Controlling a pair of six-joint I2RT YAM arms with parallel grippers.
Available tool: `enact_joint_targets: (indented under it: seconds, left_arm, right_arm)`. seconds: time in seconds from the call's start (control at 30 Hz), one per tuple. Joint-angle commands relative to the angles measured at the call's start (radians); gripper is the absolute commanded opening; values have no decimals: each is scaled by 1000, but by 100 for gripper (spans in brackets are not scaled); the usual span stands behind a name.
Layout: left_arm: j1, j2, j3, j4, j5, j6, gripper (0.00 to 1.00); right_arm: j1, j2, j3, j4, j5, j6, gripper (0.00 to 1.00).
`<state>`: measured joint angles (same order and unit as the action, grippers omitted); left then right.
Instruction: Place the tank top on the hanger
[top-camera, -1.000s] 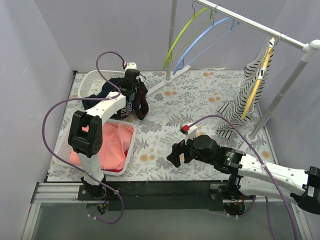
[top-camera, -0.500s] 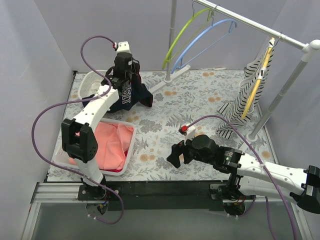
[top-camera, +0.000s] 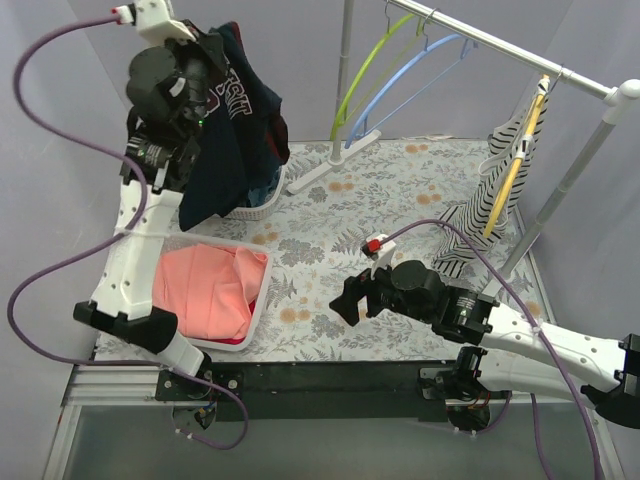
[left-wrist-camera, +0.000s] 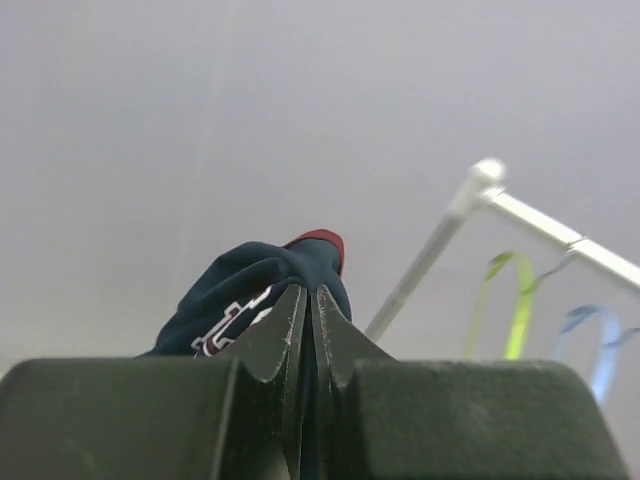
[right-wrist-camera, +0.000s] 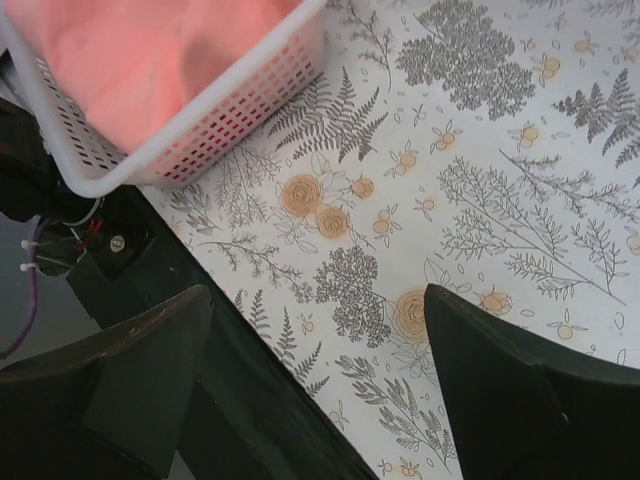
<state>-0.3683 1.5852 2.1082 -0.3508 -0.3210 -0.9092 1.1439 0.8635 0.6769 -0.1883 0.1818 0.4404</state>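
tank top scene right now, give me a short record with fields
tank top: navy, hanging in the air from the left tool
left tool: shut on the tank top, raised high
right tool: open, empty, low over the table
hanger: light blue, bare, on the rail beside a green hanger
status: tank top not yet on hanger

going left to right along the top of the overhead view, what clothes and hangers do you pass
tank top held up by the left arm → lime-green hanger → light-blue hanger → striped top
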Motion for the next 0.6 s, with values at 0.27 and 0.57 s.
enact_joint_targets:
  seconds: [0.27, 0.57]
  left_arm:
    - [0, -181, 44, 47, 299, -190, 0]
    - [0, -556, -698, 233, 649, -353, 0]
  right_arm:
    - [2, -60, 135, -5, 71, -57, 95]
    - [2, -198, 41, -25, 126, -6, 95]
